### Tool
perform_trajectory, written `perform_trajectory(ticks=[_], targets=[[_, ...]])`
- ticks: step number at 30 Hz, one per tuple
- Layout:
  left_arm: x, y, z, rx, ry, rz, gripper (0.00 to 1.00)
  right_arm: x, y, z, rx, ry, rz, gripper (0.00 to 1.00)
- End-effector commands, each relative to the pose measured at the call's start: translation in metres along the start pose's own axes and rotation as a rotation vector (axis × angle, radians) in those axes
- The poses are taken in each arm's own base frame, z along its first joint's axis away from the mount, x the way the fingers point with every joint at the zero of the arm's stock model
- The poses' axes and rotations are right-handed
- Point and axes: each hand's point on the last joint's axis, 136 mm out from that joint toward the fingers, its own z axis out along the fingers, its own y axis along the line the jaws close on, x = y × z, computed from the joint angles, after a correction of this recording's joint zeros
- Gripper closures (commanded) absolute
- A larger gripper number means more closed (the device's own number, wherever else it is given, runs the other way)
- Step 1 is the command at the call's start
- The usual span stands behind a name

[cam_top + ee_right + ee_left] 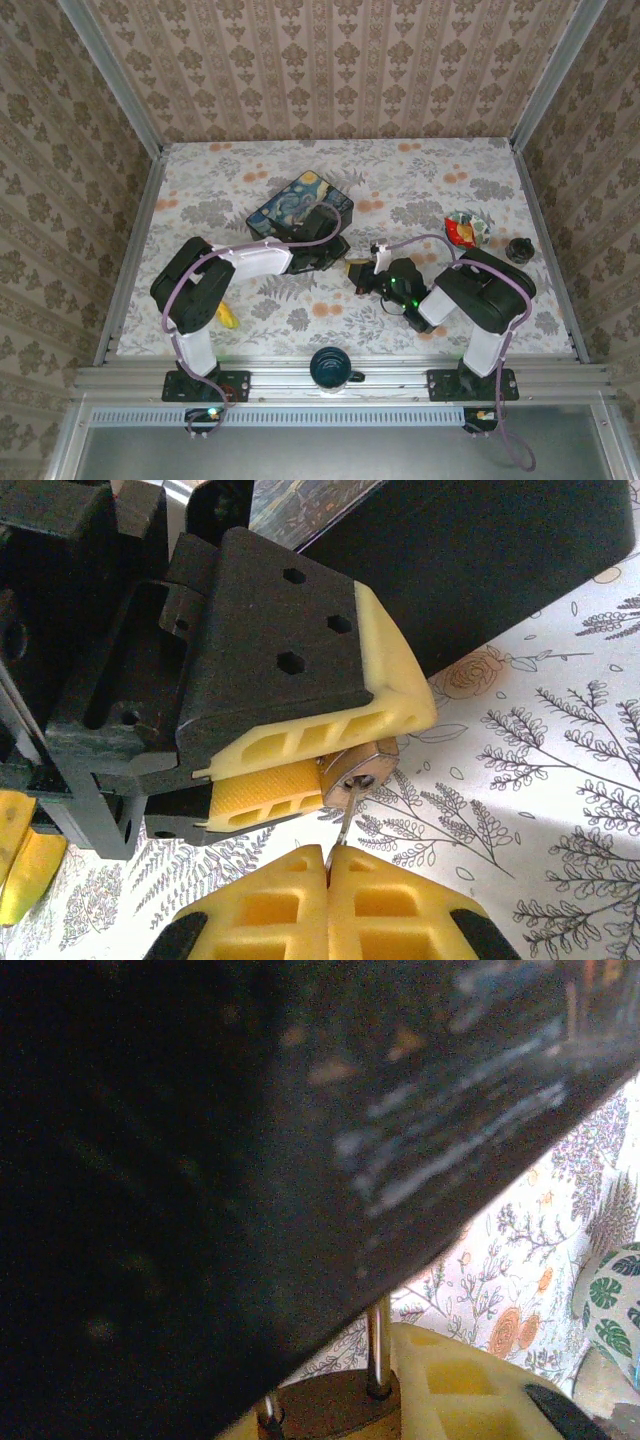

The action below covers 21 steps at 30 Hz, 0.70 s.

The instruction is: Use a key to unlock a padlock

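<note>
In the right wrist view the small brass padlock (362, 770) is clamped between the yellow pads (265, 792) of my left gripper (352, 758), keyhole end facing me. My right gripper (327, 872) is shut on the thin silvery key (345, 825), whose tip sits in the keyhole. The left wrist view shows the padlock's brown top (335, 1410) and its silvery shackle (378, 1345) rising under the dark side of the blue painted tin box (200, 1160). From above, both grippers meet at the table's middle, left (340, 258) and right (372, 268), just in front of the box (298, 205).
A dark green mug (333, 368) stands on the near rail between the arm bases. A yellow banana (228, 318) lies by the left arm. At the right sit a colourful bowl (465, 230) and a small black object (518, 250).
</note>
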Motion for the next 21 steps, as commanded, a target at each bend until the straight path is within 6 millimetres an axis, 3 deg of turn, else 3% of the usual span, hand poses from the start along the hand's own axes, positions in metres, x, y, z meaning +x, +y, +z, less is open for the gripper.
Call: perform_trajectory(ticks=[1,13,21], targets=[[0.014,-0.025,-0.007,0.101,0.051,0.006,1.00,-0.025,0.004,0.008,-0.019,-0.073,-0.015,1.00],[0.016,-0.032,-0.016,0.158,0.096,0.000,1.00,-0.036,0.011,0.020,-0.215,0.011,0.023,1.00],[0.021,-0.041,-0.022,0.207,0.145,-0.021,1.00,-0.042,-0.003,0.022,-0.223,0.024,0.057,1.00]])
